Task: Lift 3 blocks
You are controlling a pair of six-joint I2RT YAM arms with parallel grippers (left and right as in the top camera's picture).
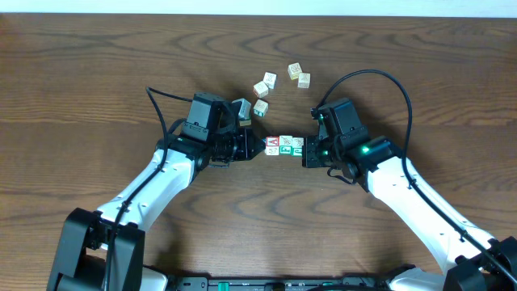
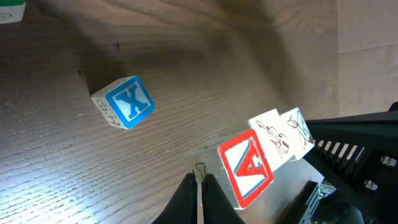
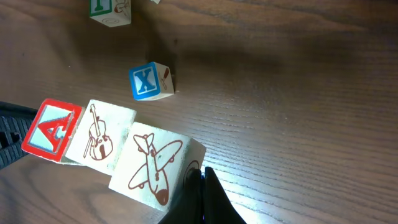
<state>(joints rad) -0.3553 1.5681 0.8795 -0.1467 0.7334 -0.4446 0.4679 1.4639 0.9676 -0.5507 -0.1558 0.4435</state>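
**Three blocks in a row between two closed grippers**

Overhead: the row of three blocks point(image 1: 285, 145) is up above the wooden table point(image 1: 97, 65), between the arms. The left gripper point(image 1: 258, 149) has its fingers pressed together at the red end of the row. The right gripper point(image 1: 307, 153) is also closed, at the other end. At this size, contact with the blocks and the prints on the loose cubes point(image 1: 261, 89) farther back cannot be made out.

Left wrist: the closed fingertips sit just beside the red "A" block point(image 2: 245, 171), low in the frame. The violin block point(image 2: 273, 137) and the aeroplane block point(image 2: 297, 129) run on behind it to the right gripper's dark body, which is cut off by the edge. The row does not rest on the table. A blue "X" cube point(image 2: 124, 101) stands apart.

Right wrist: the closed fingertips lie against the aeroplane block's end. The green-faced cube point(image 3: 109, 9) is cropped at the top.
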